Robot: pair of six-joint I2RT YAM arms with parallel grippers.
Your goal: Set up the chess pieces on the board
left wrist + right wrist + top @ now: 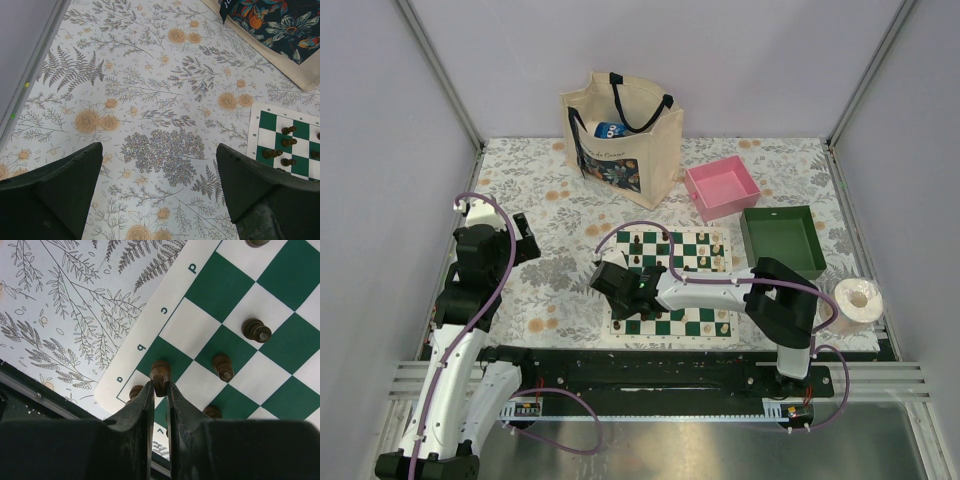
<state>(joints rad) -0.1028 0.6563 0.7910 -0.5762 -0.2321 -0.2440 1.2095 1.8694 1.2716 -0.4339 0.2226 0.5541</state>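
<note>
Floral tablecloth (560, 215) covers the whole table in the top view. Left arm (470, 290) stands along the left side of the frame, well apart from the board. Right arm (720, 290) reaches from lower right leftward across the lower half of the board. A cream tote bag (620, 140) with a dark flower print stands upright at top centre. The green-and-white board (695, 255) lies flat at frame centre, just below and right of the bag. Green tray (780, 235) sits right of the board and the pink tray (722, 187) is up and left of it, near the bag. Paper roll (855, 300) is at the far right edge. The left gripper (159, 147) hangs over bare cloth, fingers spread wide with nothing between them, and the board corner shows at the right edge of its view. The right gripper (160, 385) has its fingers narrow, pinched on a dark chess piece (160, 372) over the board's lettered edge, by the b mark, lower centre of the wrist view. Can't tell if it touches the board. Other dark pieces (256, 330) stand upright on nearby squares, up and right of the grip. Pale pieces (717, 264) stand along the board's right side in the top view, too small to tell apart.
</note>
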